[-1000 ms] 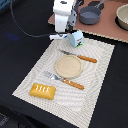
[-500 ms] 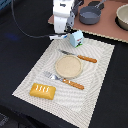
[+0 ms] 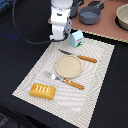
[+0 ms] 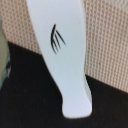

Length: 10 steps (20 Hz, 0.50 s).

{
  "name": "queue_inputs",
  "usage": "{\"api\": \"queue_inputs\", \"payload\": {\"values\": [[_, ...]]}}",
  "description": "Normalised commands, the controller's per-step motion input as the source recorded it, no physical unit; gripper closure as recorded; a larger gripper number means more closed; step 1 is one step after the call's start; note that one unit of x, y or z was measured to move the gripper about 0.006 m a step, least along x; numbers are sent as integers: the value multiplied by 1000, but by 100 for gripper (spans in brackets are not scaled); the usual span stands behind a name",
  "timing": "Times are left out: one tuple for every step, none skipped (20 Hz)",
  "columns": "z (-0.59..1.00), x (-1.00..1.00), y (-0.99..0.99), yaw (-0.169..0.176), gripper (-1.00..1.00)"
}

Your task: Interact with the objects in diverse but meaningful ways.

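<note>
Gripper (image 3: 58,36), upper centre, jaws open; white fish-shaped piece (image 4: 64,55) fills wrist view. Best lifted straight, clear of carton (image 3: 77,38).

One placemat (image 3: 95,75) lies on the bench. On it sit one round beige plate (image 3: 68,66), one golden scored bread loaf (image 3: 43,90), one white-blue-green carton (image 3: 77,38), one knife (image 3: 80,56) and one fork (image 3: 64,80), both with orange handles. Beyond the mat stand two grey pots (image 3: 90,16) and one beige bowl (image 3: 123,16). The wrist view shows one white fish-shaped piece (image 4: 64,50).
</note>
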Motion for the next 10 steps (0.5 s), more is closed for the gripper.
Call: {"api": "queue_inputs", "payload": {"values": [[-420,-363,0,43,-100],[-411,-357,0,42,-100],[-391,-343,0,43,100],[-397,-337,0,43,100],[-397,-340,0,44,100],[-391,-334,0,44,100],[-371,-291,0,46,100],[-366,-311,0,45,100],[-340,-257,0,47,100],[-340,-266,0,49,100]]}}
